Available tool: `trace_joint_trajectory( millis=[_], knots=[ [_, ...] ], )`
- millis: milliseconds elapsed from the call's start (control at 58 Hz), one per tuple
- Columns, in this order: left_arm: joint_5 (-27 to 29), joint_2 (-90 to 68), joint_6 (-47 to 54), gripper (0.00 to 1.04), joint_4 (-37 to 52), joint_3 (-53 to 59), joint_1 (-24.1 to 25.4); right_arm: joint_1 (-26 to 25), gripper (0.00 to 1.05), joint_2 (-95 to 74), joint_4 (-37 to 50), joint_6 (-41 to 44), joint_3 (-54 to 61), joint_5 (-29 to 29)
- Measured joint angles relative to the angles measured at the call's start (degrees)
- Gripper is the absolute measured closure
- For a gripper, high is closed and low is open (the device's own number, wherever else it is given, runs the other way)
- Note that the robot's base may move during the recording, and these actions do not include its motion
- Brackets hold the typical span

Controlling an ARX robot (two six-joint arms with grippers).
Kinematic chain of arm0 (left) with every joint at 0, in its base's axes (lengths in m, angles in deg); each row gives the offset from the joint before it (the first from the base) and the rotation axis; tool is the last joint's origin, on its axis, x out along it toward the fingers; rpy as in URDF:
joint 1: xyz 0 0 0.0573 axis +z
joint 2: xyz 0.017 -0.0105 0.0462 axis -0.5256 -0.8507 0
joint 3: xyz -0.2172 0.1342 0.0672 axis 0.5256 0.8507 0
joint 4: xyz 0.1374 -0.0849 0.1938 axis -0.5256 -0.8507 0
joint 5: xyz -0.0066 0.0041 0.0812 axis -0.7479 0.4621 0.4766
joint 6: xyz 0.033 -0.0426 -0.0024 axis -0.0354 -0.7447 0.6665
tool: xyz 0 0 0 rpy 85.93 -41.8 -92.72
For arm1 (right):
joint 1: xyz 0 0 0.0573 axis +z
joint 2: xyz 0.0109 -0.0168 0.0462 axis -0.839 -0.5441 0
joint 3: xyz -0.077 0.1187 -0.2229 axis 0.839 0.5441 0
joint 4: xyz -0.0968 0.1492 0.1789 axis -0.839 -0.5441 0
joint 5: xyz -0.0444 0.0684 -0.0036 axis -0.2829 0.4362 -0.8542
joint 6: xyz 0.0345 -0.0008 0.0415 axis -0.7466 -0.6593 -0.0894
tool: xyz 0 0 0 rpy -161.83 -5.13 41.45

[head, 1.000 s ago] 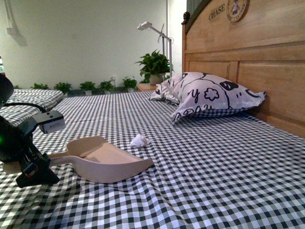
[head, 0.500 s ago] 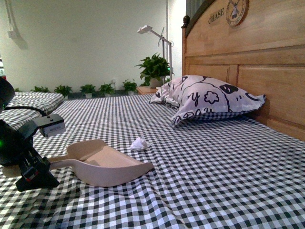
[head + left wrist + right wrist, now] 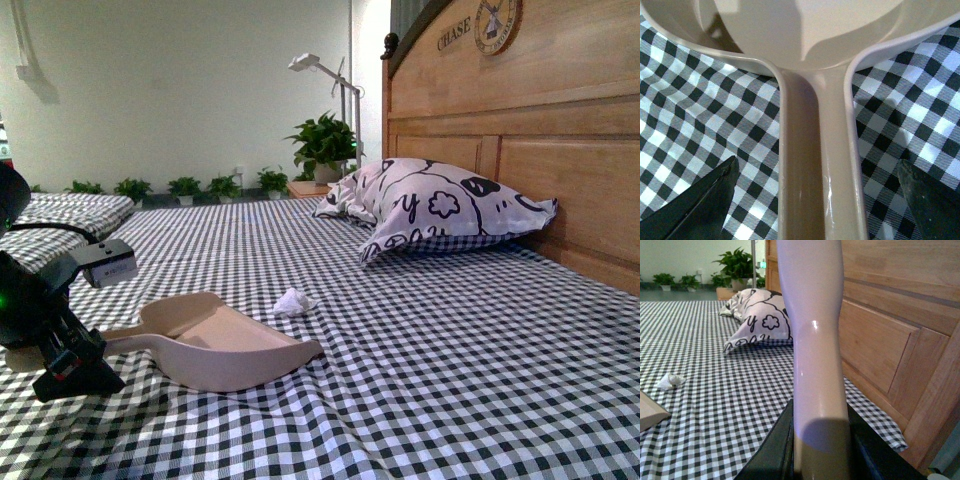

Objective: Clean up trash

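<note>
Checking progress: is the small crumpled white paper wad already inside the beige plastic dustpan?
No, the white wad lies on the checked bedsheet, beyond the beige dustpan.

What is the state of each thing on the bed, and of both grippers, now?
Paper wad: lying on the sheet, outside the dustpan.
Dustpan: on the sheet, looks empty.
Pillow: against the headboard.
Left gripper: open, fingers astride the dustpan handle.
Right gripper: shut on beige handle.

We tally: one trash wad (image 3: 291, 301); one dustpan (image 3: 225, 345); one pillow (image 3: 440, 205); one bed (image 3: 450, 380); one headboard (image 3: 540, 120) with one round badge (image 3: 498, 20); one lamp (image 3: 325, 70); one large potted plant (image 3: 322, 140); five small plants (image 3: 183, 186) along the far wall; two tools, left tool (image 3: 85, 352) and right tool (image 3: 820, 440); one beige handle (image 3: 817, 340).
</note>
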Motion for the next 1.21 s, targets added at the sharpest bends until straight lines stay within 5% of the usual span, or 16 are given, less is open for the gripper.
trace_joint_trajectory(
  millis=[172,586,1207],
  knots=[
    [0.0,0.0,0.0,0.1,0.0,0.0,0.0,0.0,0.83,0.0,0.0,0.0,0.0,0.0],
    [0.0,0.0,0.0,0.78,0.0,0.0,0.0,0.0,0.83,0.0,0.0,0.0,0.0,0.0],
    [0.0,0.0,0.0,0.78,0.0,0.0,0.0,0.0,0.83,0.0,0.0,0.0,0.0,0.0]
  ],
)
